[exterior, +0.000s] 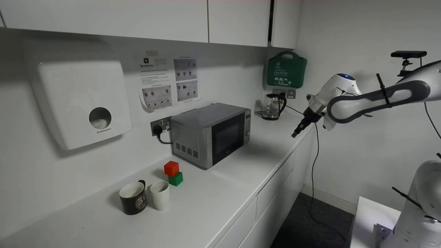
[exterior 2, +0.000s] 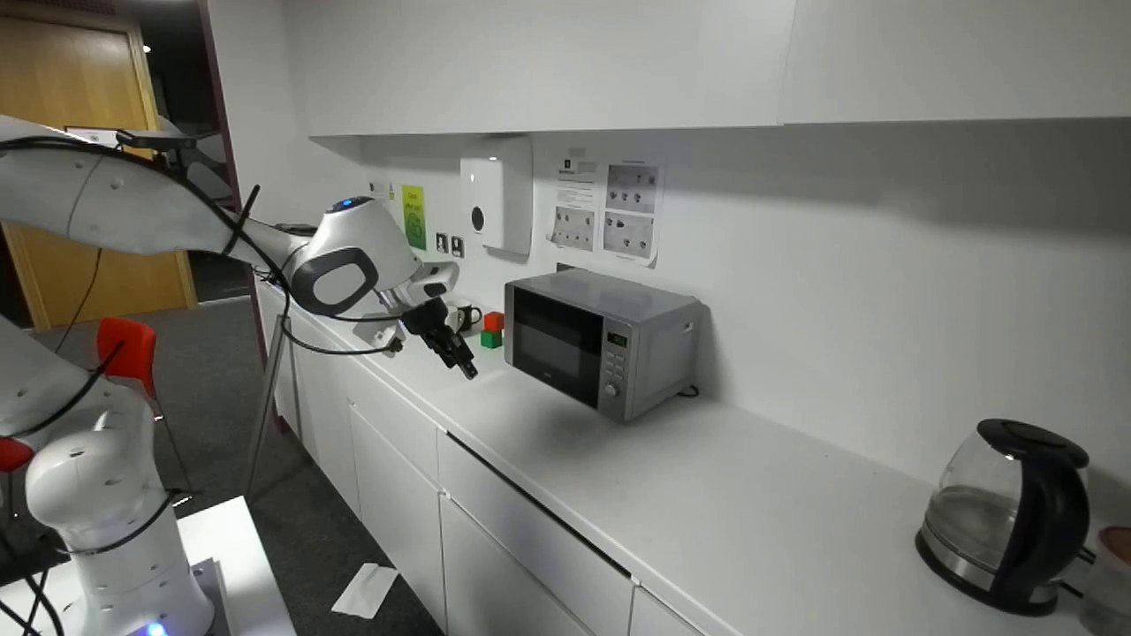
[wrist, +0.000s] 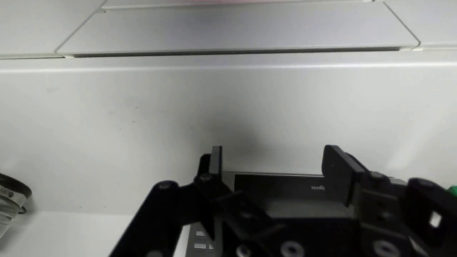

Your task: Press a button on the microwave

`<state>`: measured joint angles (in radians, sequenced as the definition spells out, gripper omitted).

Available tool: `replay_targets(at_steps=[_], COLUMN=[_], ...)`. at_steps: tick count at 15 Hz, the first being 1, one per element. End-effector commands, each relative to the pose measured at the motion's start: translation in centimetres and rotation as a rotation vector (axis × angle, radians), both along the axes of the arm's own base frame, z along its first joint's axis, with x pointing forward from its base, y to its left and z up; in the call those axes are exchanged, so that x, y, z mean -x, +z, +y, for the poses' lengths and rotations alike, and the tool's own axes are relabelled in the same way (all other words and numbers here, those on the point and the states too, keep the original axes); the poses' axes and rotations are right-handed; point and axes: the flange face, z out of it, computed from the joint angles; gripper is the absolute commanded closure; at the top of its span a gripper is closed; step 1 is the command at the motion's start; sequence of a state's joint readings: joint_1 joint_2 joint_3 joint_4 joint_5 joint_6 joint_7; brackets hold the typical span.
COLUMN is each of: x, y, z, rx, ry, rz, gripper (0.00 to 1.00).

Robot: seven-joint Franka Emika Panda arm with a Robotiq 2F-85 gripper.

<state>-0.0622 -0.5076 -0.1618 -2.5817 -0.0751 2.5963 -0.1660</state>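
Claw (wrist: 273,153) spread wide; boxy grey microwave (exterior 2: 605,344) with dark window (exterior 2: 557,343) and green-lit display (exterior 2: 617,339)

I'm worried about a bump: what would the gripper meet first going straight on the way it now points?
Most likely the white countertop in front of the microwave; the gripper slants down towards it, though the exact contact spot is unclear.

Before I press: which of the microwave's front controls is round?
The knob near the bottom of the control strip: it is round and larger, while the buttons above it are small and sit in rows.
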Motion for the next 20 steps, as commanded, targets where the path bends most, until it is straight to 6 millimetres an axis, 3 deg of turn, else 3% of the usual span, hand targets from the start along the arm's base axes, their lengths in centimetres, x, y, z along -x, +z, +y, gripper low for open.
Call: replay_targets(at_steps=[1,7,12,13,16,20], x=[-3.5,-8.0,-11.9,-9.9,-11.3,-11.5], y=[-1.4,-1.6,-0.5,-1.1,-1.1,-1.2], z=[-0.6,-0.6,-0.9,-0.3,-0.5,-0.5], rx=[-0.010,-0.002,-0.015,-0.016,-0.016,-0.015], ry=[0.008,0.014,0.027,0.010,0.009,0.009], rz=[-0.042,-0.091,-0.105,-0.093,-0.095,-0.093], gripper=[0.55,0.99,1.00,0.99,0.99,0.99])
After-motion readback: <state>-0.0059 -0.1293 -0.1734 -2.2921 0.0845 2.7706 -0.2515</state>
